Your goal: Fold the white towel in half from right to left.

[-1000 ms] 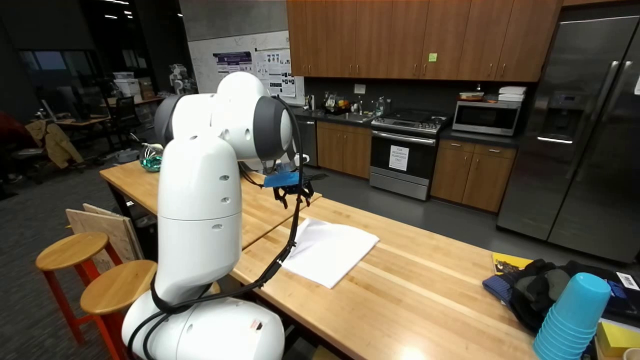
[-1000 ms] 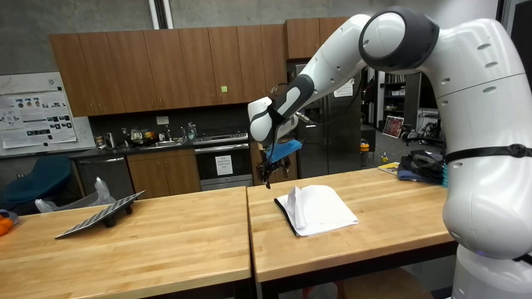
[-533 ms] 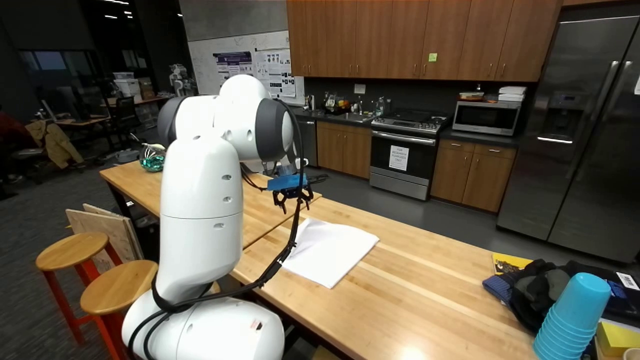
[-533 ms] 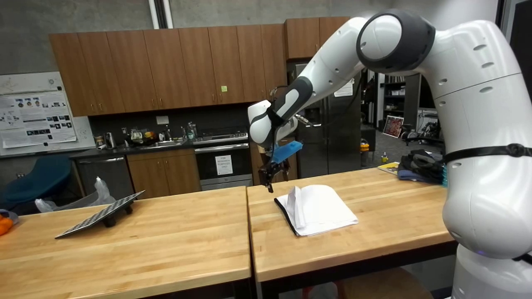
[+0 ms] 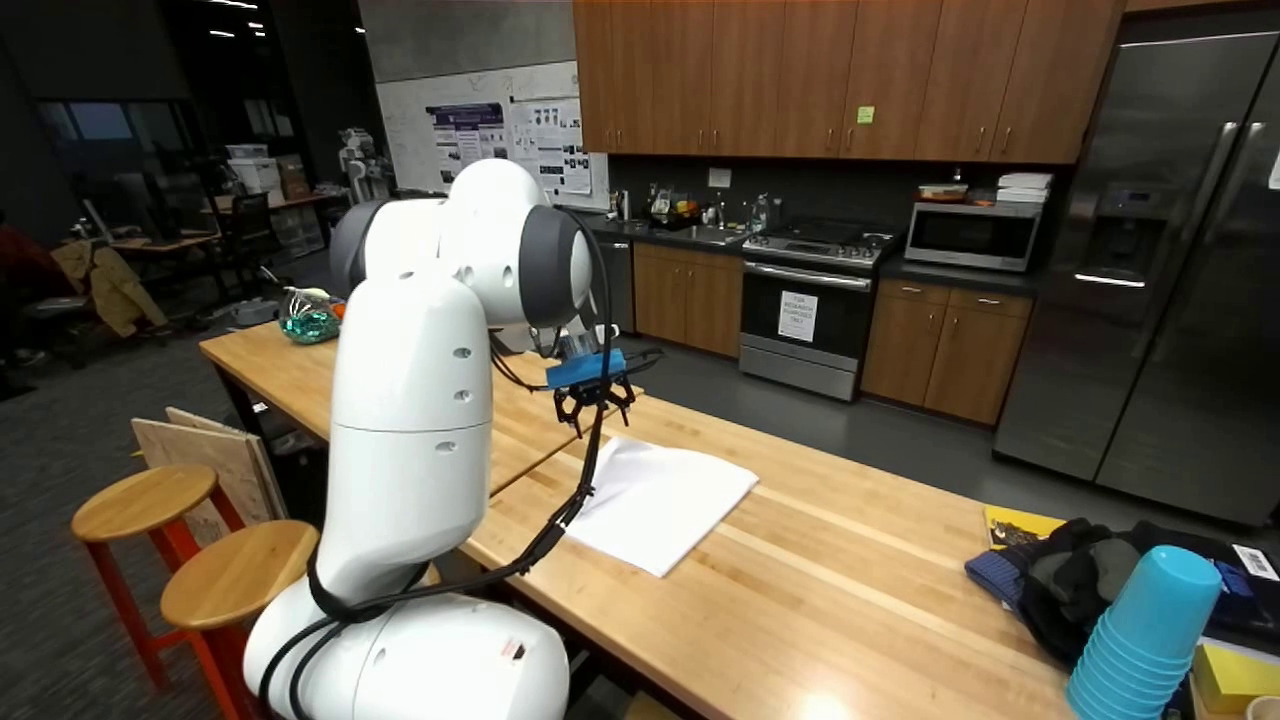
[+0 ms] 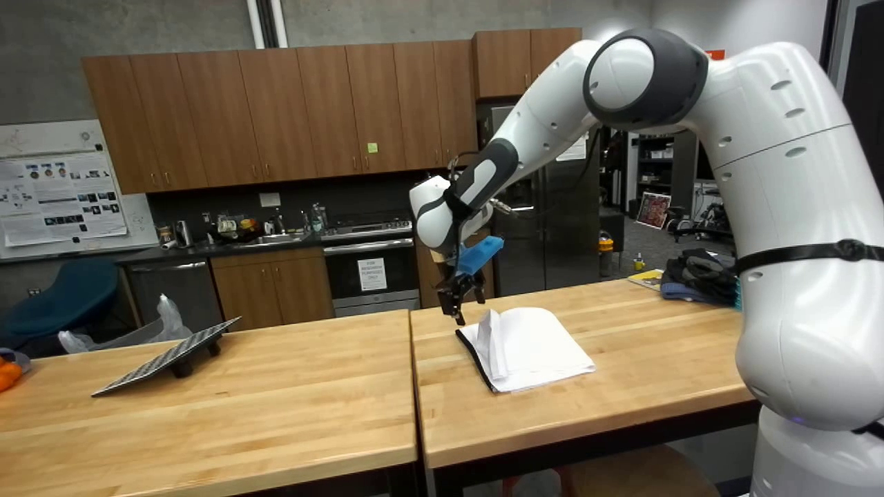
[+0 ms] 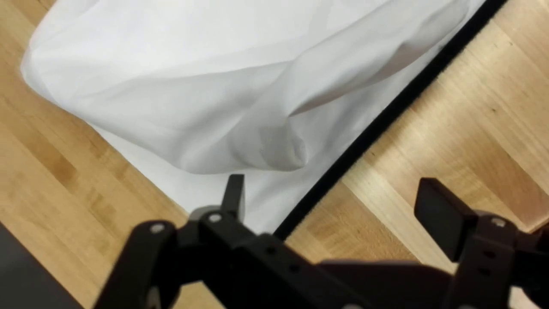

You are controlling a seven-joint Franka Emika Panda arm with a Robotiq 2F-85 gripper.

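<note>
The white towel (image 5: 665, 505) lies on the wooden table, spread out with a loose layer over another. In an exterior view a raised crease of the towel (image 6: 542, 352) stands up near its black edge strip (image 6: 475, 357). My gripper (image 6: 470, 310) hangs above the table by the towel's far corner, apart from the cloth. In the wrist view the gripper (image 7: 334, 193) is wide open with nothing between its fingers. One fingertip (image 7: 233, 193) shows over the towel's corner, while the opposite fingertip (image 7: 441, 214) is over bare wood. The upper layer's rumpled tip (image 7: 283, 150) lies just ahead.
A seam (image 6: 414, 386) divides two tabletops. On the neighbouring one a sloped grey panel (image 6: 169, 355) stands. Dark clothes (image 5: 1080, 570) and stacked blue cups (image 5: 1140, 640) occupy the table's far end. A black cable (image 5: 545, 540) hangs along the arm, and stools (image 5: 240, 570) stand nearby.
My gripper has come down and shifted slightly toward the towel's corner, with the arm leaning forward. It has stayed open, and the towel has not moved.
</note>
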